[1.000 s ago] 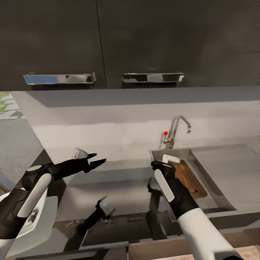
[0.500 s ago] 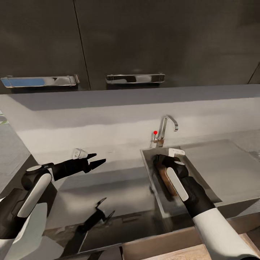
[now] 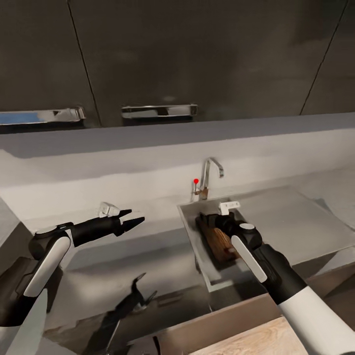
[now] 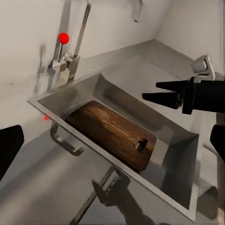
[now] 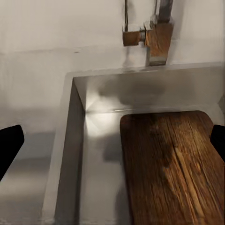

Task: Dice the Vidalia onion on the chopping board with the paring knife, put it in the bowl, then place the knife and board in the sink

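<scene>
Right gripper (image 4: pixel 161 92) hung over the sink (image 3: pixel 191 235), fingers spread and empty; judged to have let go of the chopping board (image 3: pixel 218 241), which lay flat inside the basin below the tap (image 3: pixel 209 172). Board dark brown, grained, rounded corners. Left gripper (image 3: pixel 133 221) hovered above the countertop (image 3: pixel 148 256), fingers parted, holding nothing.

Chopping board (image 3: pixel 219 240) in sink (image 3: pixel 190 231), apparently flat.

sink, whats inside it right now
The chopping board lies flat in the sink. In the head view a small red bit shows behind it, the ball on the tap lever. The right arm hides part of the basin, so anything beneath it can't be seen.
</scene>
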Controlling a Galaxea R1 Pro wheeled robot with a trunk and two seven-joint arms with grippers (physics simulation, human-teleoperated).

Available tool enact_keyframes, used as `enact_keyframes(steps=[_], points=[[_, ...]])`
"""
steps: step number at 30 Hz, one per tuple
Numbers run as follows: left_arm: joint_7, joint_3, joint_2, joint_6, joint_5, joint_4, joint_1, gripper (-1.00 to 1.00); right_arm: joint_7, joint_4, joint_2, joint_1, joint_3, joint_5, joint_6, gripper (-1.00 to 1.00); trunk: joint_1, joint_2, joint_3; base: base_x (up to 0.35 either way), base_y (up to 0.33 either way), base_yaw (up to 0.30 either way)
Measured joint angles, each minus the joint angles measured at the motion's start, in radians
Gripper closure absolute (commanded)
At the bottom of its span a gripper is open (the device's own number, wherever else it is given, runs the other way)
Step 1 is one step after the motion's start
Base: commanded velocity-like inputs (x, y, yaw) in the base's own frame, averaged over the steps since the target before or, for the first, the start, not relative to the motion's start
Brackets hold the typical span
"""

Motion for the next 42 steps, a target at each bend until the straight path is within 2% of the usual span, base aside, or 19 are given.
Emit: enact_keyframes(steps=[7, 11, 12, 13, 16, 31, 42], points=[[0.0, 0.0, 0.0, 0.0, 0.0, 0.0, 0.0, -1.0, 0.035, -0.004, -0.014, 0.0, 0.021, 0.0, -0.002, -1.0, 0.0, 0.0, 0.003, -0.255, 0.169, -0.041], [0.0, 0.0, 0.0, 0.0, 0.0, 0.0, 0.0, -1.0, 0.137, -0.004, -0.03, 0.0, 0.022, 0.0, -0.003, -1.0, 0.0, 0.0, 0.003, -0.267, 0.175, -0.004], [0.0, 0.0, 0.0, 0.0, 0.0, 0.0, 0.0, -1.0, 0.201, -0.004, -0.045, 0.0, 0.024, -0.007, -0.005, -1.0, 0.0, 0.0, 0.003, -0.256, 0.134, -0.001], [0.0, 0.0, 0.0, 0.0, 0.0, 0.0, 0.0, -1.0, 0.229, -0.004, -0.053, 0.0, 0.024, -0.01, -0.005, -1.0, 0.0, 0.0, 0.003, -0.258, 0.13, -0.001], [0.0, 0.0, 0.0, 0.0, 0.0, 0.0, 0.0, -1.0, 0.272, -0.005, -0.067, 0.0, 0.023, -0.01, -0.005, -1.0, 0.0, 0.0, 0.003, -0.215, 0.078, 0.0], [0.0, 0.0, 0.0, 0.0, 0.0, 0.0, 0.0, -1.0, 0.288, -0.005, -0.072, 0.0, 0.023, -0.01, -0.006, -1.0, 0.0, 0.0, 0.022, -0.035, 0.005, 0.0], [0.0, 0.0, 0.0, 0.0, 0.0, 0.0, 0.0, -1.0, 0.288, -0.006, -0.072, 0.0, 0.023, -0.01, -0.006, -1.0, 0.0, 0.0, 0.04, -0.294, 0.0, 0.0]])
